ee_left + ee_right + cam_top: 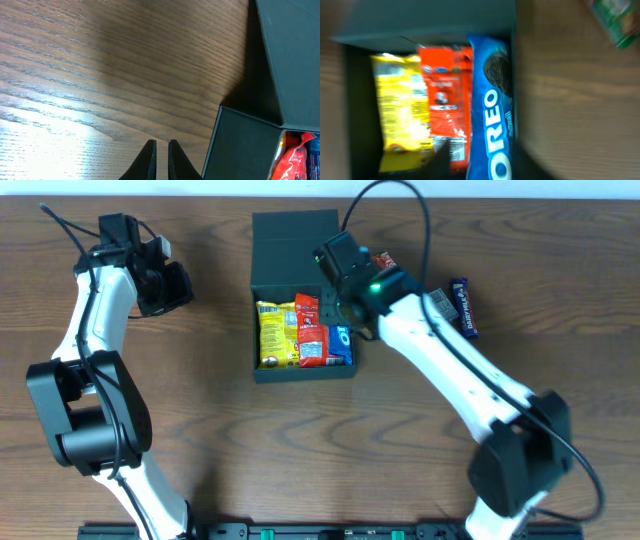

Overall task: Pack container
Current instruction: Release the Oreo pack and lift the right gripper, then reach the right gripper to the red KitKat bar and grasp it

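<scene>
The container (268, 290) is a dark box at the table's middle, with its flap lid (295, 230) open at the back. In it lie a yellow packet (277, 335), a red packet (310, 330) and a blue Oreo packet (341, 346). My right gripper (338, 305) hangs over the box's right side. In the blurred right wrist view its fingers (485, 165) are open on either side of the Oreo packet (492, 100), with the red packet (442, 100) and the yellow packet (402, 105) beside it. My left gripper (165, 285) is shut and empty over bare wood left of the box (240, 145).
Loose snacks lie right of the box: a red packet (385, 262), a pale packet (443, 302) and a dark blue bar (464, 310). A green packet (615, 20) shows at the edge of the right wrist view. The left wrist view shows my left fingertips (161, 152) above wood.
</scene>
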